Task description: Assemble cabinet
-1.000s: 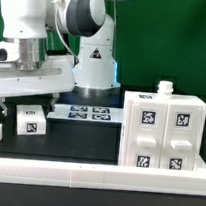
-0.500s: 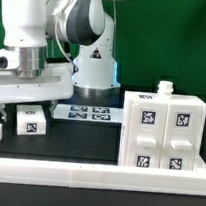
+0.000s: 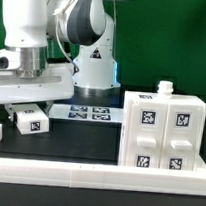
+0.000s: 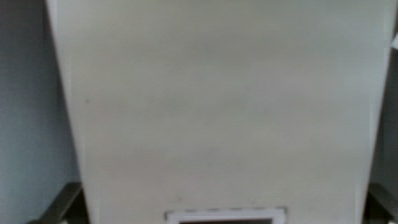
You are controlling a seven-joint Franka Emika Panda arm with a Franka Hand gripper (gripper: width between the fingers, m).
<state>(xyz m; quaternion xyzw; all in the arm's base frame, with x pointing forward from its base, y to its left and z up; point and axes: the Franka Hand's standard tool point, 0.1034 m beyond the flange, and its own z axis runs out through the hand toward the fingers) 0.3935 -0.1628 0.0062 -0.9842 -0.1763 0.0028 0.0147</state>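
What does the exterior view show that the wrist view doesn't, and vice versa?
Exterior only: the cabinet, the marker board, the low border rail and the arm. Wrist only: a plain white surface filling the picture, close up, with a tag's edge showing. Shared: probably the small tagged block, if that surface is its face; too close to confirm.

Fresh tilt of small block [image 3: 27, 119].

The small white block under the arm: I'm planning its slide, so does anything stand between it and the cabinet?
Nothing visible does. Only bare black table lies between the small block and the cabinet. The marker board lies flat farther back, the white rail nearer the camera.
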